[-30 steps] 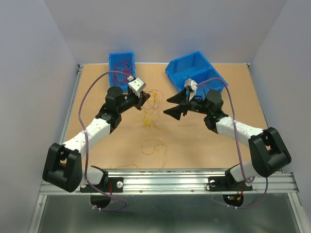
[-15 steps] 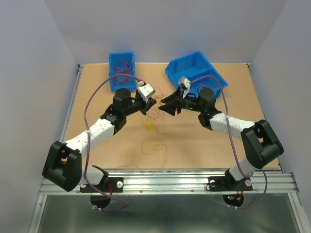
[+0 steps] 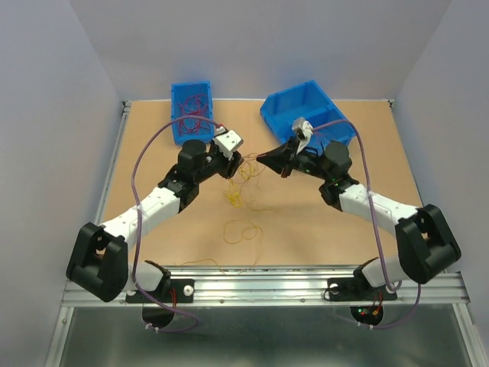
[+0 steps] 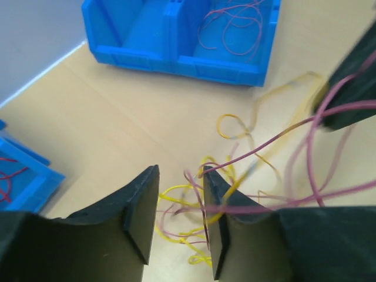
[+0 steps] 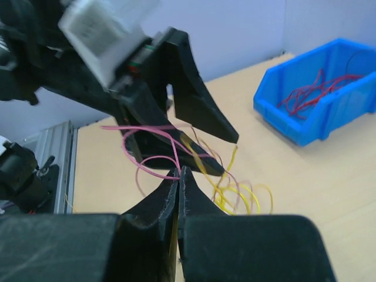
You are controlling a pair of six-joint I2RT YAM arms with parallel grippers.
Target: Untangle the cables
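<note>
Cables [image 3: 241, 182] lie in a loose knot of yellow and dark red strands on the worktop [image 3: 328, 222], in front of the big blue bin [image 3: 286, 103] and a little to its left. Well off to the left of that bin, a small blue bin [image 3: 173, 99] holds a few more red strands. Closer in, the left claw [image 4: 181, 176] hangs right over the knot with its fingers parted and nothing between them. A red strand [image 5: 144, 127] only drags across the outside of one finger. Closest to the big bin, the right claw [image 5: 178, 170] is clenched on that red strand, pinching it at the very tips.

From where I stand, the job in hand is drawing the red strand clear of the yellow. It wants a slow, even pull by the right claw back toward the big bin. The left claw would do well to close on the yellow bunch and pin it, or the whole knot will likely ride along. A strand this fine, held only at the tips, could slip if jerked. One yellow loop [image 3: 241, 230] lies alone, further from the big bin, toward the arm bases, and it can wait.
</note>
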